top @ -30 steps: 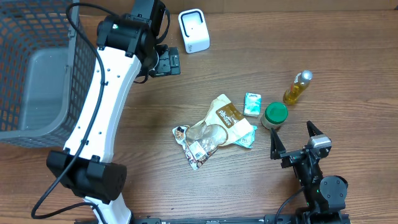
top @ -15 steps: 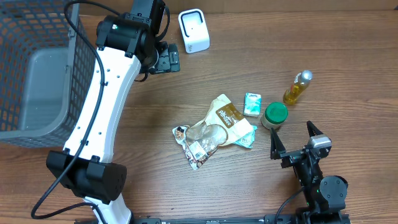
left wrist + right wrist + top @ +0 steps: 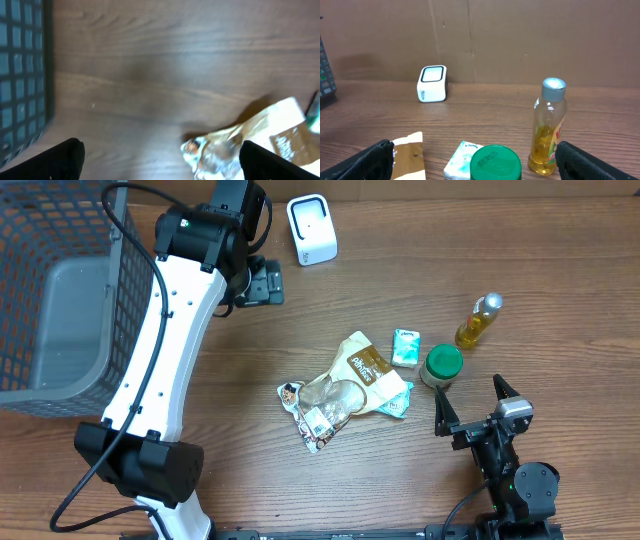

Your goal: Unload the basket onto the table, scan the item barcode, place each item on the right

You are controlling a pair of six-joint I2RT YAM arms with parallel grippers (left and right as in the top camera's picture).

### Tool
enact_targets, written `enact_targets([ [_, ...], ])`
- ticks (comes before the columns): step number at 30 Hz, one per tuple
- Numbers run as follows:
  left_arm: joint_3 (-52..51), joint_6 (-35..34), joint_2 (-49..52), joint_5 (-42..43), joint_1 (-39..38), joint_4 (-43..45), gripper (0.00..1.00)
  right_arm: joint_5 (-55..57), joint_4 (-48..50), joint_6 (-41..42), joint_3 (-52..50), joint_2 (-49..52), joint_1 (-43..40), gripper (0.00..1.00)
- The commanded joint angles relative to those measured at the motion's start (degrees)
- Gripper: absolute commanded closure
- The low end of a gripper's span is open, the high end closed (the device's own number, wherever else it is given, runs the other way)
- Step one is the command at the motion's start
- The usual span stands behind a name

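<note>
Left claw (image 3: 262, 283) sits at the far side of the desk (image 3: 560, 260), between basket (image 3: 50, 240) and scanner (image 3: 312, 230). Since a second ago it has slid a little toward the basket, away from the scanner. Small shift only; the arm's reach looks the same.

Left claw spread wide and empty. In its wrist view both fingers (image 3: 60, 160) sit at the bottom corners, with wood and the bag's clear end between them.

Right claw (image 3: 468, 392) has not moved. It is spread, holds nothing, and is parked near the front edge just below the jar (image 3: 442, 365).

No goods have moved:
- Bag (image 3: 358, 375) lies mid-desk, crumpled, its clear end toward the left arm.
- Packet (image 3: 405, 347) is just beside the bag, with the jar on its other side.
- Bottle (image 3: 478, 320) stands upright, a bit apart from the jar.
- Scanner is upright at the far edge, well apart from the goods.

No barcode shows clearly in any view. There are small labels on the bag's clear end, too small to read.

Reading: nothing is picked yet, so the task is at its start. The left claw's drift looks like repositioning, not a reach. The bag shows only at the lower right of its wrist view, its clear end partly between the fingers. The claw has to come down over one of the goods before any scan. The bag is slack and glossy, so a pinch may slip or fold the label under.
</note>
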Motion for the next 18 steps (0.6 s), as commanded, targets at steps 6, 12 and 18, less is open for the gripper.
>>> enact_targets([
  [6,0.8,0.4,-2.2,-1.2,0.2,-0.5,0.00,0.1,0.2,-0.2,-0.6,-0.6,-0.2,0.00],
  [12,0.8,0.4,-2.2,-1.0,0.2,-0.5,0.00,0.1,0.2,-0.2,-0.6,-0.6,-0.2,0.00],
  [18,-0.5,0.4,-2.2,-0.8,0.2,0.2,0.00,0.1,0.2,-0.2,-0.6,-0.6,-0.2,0.00],
])
